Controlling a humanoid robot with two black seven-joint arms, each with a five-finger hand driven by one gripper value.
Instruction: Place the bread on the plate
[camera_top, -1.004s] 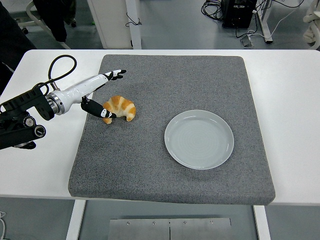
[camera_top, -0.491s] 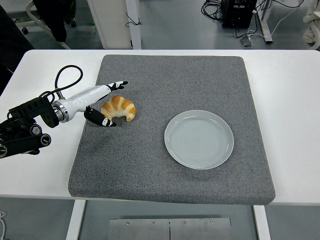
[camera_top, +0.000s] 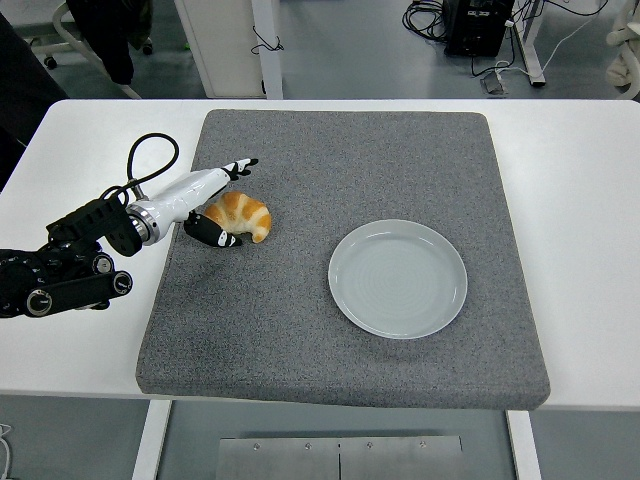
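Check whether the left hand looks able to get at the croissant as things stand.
Probably yes: the left hand is already at the croissant, fingers spread on either side of its left end, with nothing between them on the grey mat.

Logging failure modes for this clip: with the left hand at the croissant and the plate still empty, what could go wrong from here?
1. The left hand only brackets the golden-brown croissant, fingers spread and not closed; lifting now could drop it or roll it across the grey felt mat.
2. The round pale grey plate sits well to the right of the croissant; a loose grip could let go during the carry.
3. A low release could nudge the plate.
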